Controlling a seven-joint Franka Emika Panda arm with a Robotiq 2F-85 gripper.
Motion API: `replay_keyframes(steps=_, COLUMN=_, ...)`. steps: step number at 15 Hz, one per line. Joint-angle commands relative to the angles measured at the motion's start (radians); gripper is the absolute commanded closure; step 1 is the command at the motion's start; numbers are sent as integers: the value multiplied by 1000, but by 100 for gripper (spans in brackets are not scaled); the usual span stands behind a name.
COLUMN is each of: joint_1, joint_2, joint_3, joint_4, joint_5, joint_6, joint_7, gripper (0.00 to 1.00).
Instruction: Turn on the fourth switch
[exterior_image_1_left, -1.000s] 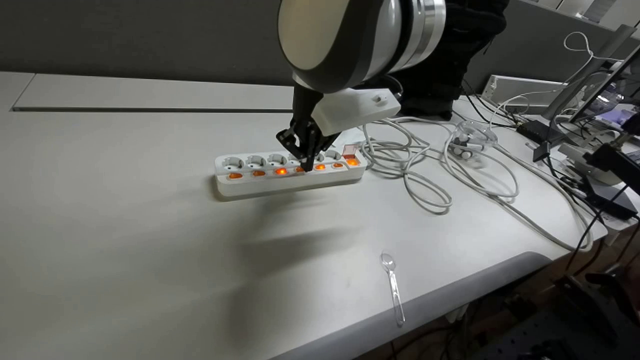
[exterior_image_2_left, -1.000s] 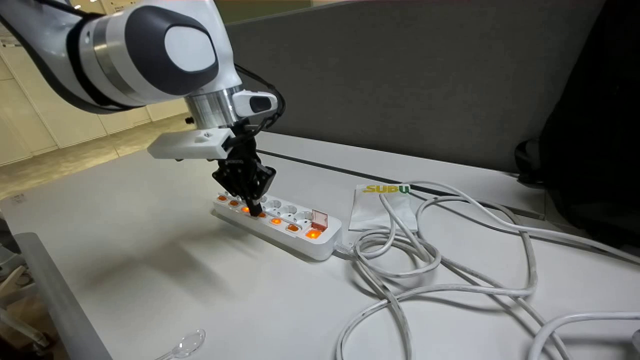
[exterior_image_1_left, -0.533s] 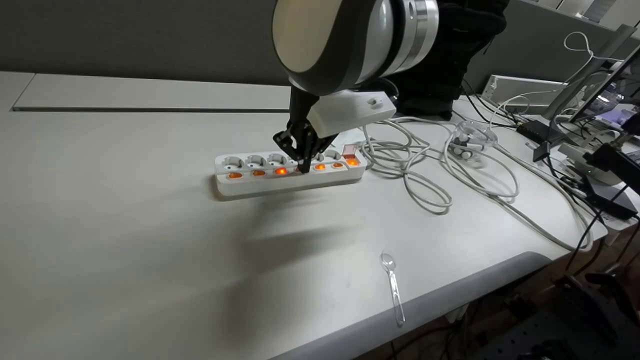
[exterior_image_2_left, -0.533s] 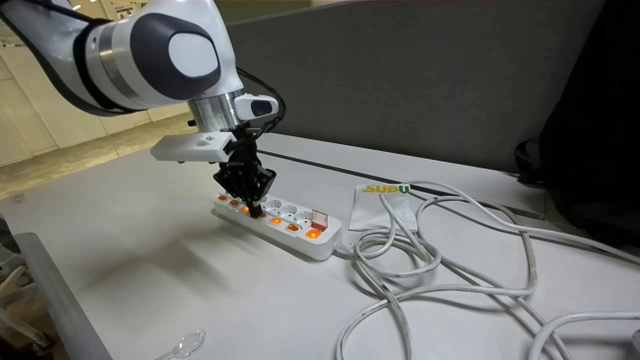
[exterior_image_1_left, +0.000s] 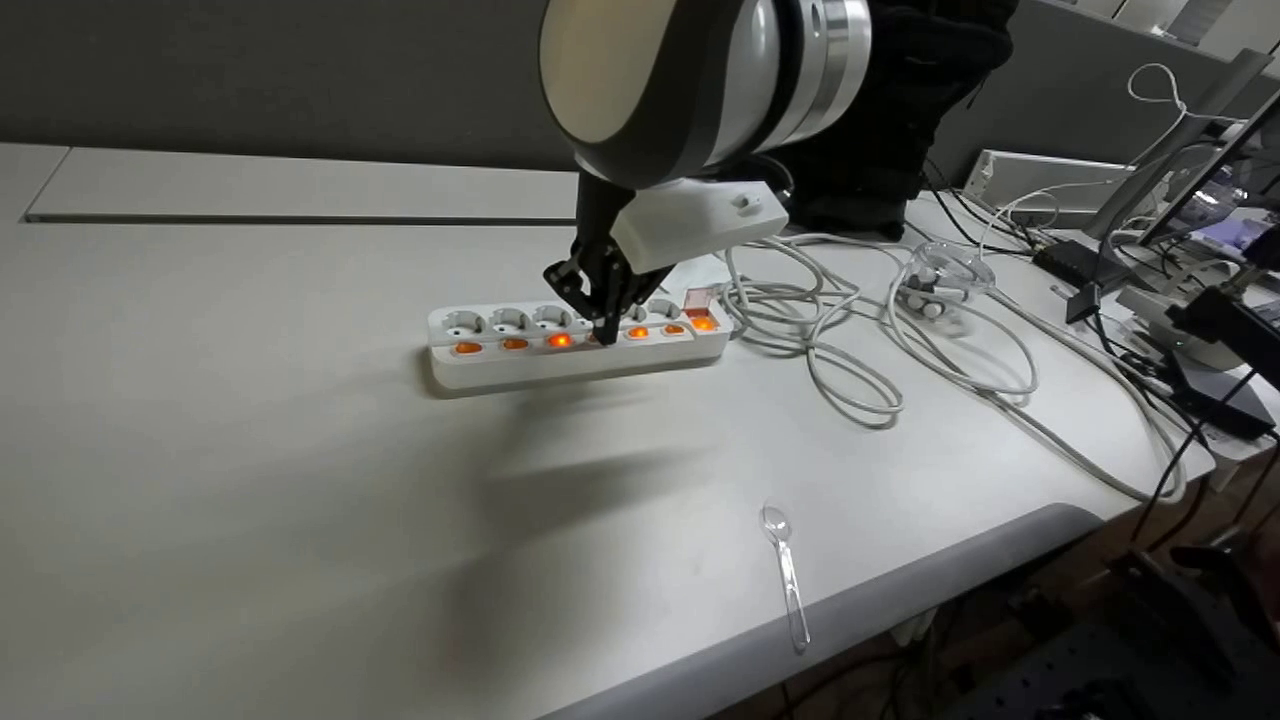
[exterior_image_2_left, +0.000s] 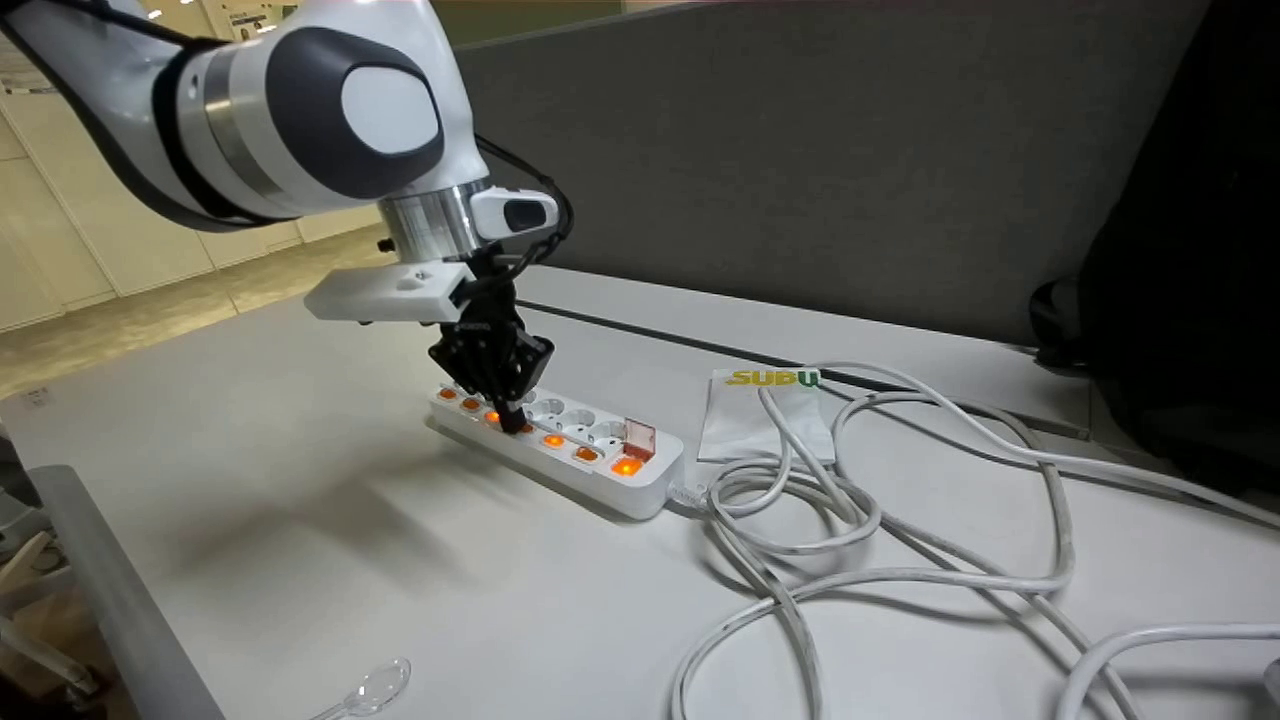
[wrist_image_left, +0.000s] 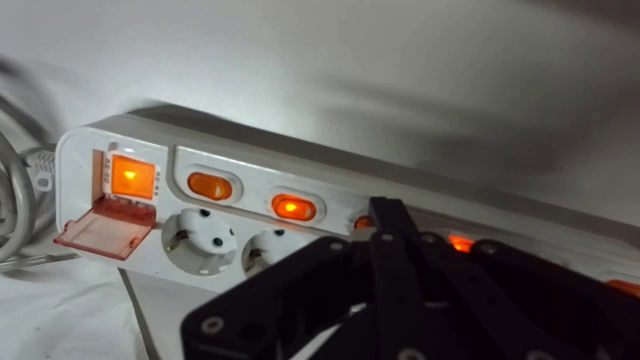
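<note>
Evidently the end effector is closed on nothing, the better to serve as a slim prod; it stands at the fourth switch, whether touching I can't tell. The power strip lies toward the back edge of the worktop.

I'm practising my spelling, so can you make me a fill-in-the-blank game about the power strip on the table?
1. The square switch on the power strip is coloured ____.
2. Its see-through cover stands ____, not shut.
3. The nearest oval switch is unlit, but the next one along is ____.
4. Counting from the end opposite the square switch, the tool is at switch number ____.

Missing words: orange; open; lit; four.
</note>
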Motion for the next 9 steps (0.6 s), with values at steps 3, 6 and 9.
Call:
replay_keyframes(steps=3, joint_1=69, joint_2=56, joint_3=-48, joint_4=73, joint_5=-25, joint_6=-90, joint_7=46, gripper=100)
replay_keyframes(steps=6, joint_1=129, joint_2=86, joint_3=-91, joint_4=111, joint_5=-68, joint_6=-142, joint_7=110, gripper=100)
replay_keyframes(steps=9, joint_1=178, joint_2=106, joint_3=-117, joint_4=137, joint_5=-114, joint_6=-178, joint_7=193, gripper=100)
